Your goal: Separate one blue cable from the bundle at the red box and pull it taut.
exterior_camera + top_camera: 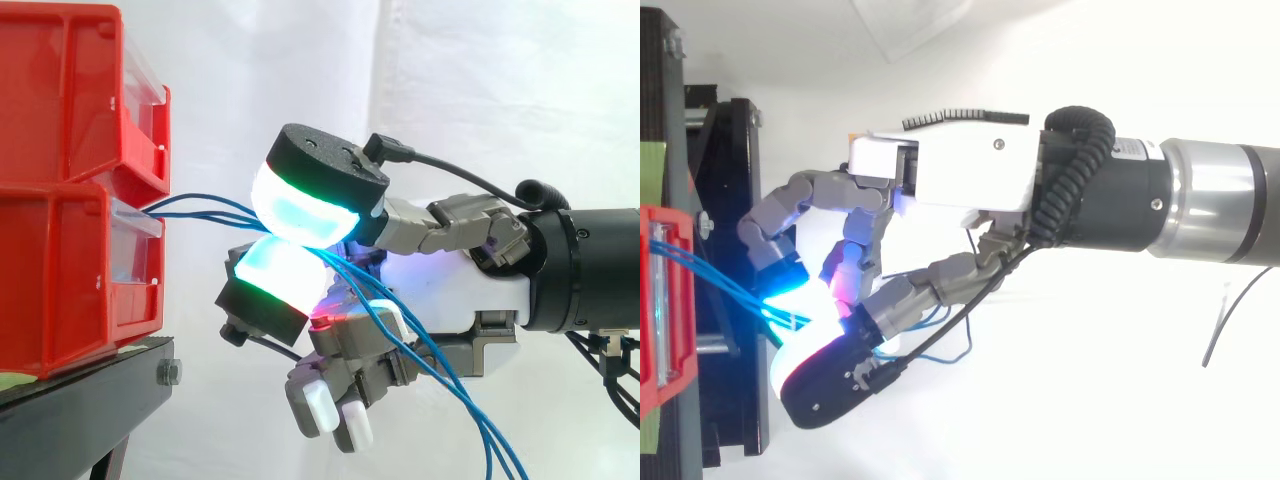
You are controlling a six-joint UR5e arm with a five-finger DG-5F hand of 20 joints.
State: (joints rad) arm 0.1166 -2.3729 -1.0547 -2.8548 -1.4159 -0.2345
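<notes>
Horizontally extended toward the red bins (60, 180), the hand (960, 170) pinches blue cables (200, 207) between two glowing pads (300, 212).

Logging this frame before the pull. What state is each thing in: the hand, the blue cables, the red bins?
hand: shut on blue cables, pinched between two glowing pads; how many are pinched I cannot tell.
blue cables: run nearly straight from the bins to the pads and hang loose behind the hand.
red bins: stacked, upright on the black stand.
</notes>
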